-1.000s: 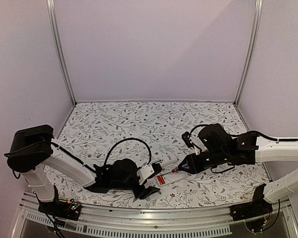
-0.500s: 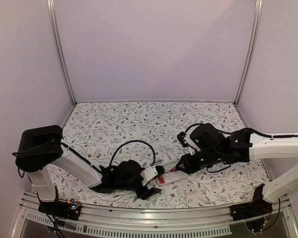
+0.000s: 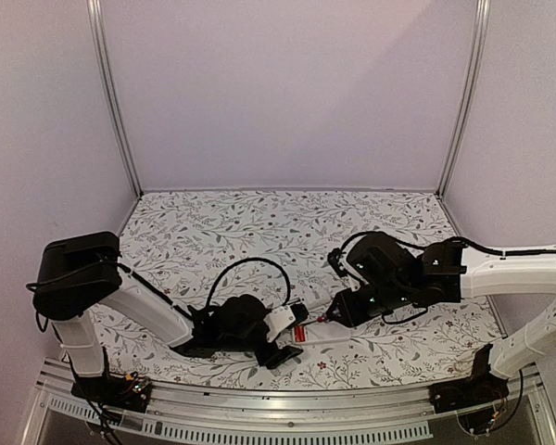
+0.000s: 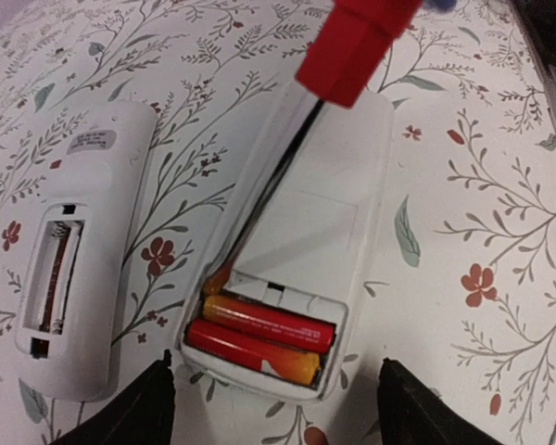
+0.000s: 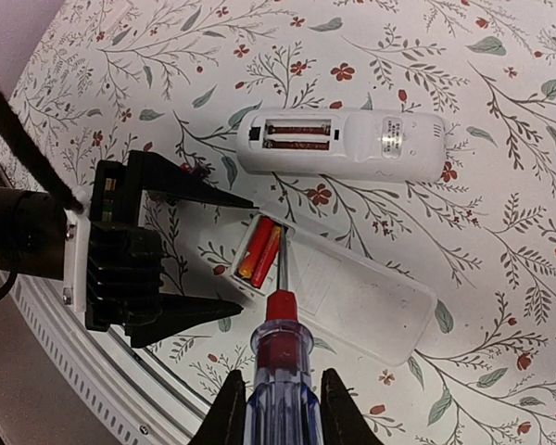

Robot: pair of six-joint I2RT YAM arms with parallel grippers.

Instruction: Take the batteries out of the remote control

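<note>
Counted: two arms, two grippers, one screwdriver (image 5: 280, 345), two white oblong casings, two batteries (image 4: 259, 334). Both batteries red, each with an orange-yellow end showing, lying side by side in the open compartment at one end of the remote control (image 4: 320, 218), itself flat on the flower-patterned table (image 4: 500, 185). Just beside the remote control, along its long side and not touching it: a second white casing (image 4: 74, 250) with a grey label and a narrow open recess.

Jaws of the left gripper (image 4: 280, 408) released and wide, one fingertip on each side of the remote control's battery end, touching neither side. Jaws of the right gripper (image 5: 283, 413) clenched on the screwdriver's clear blue handle, the dark shaft slanting down across the remote control's open face to the compartment edge next to the batteries.

Hard to make out: the screwdriver's tip, lost at the compartment rim; contact with a battery impossible to tell. Inside the second white casing's recess, only dark reddish shapes and something like a spring. Cut off by the frame edge: the screwdriver handle in both wrist views, and all but the tips of the left fingers. From the top camera, batteries only a red speck, remote control partly covered by the right gripper.
</note>
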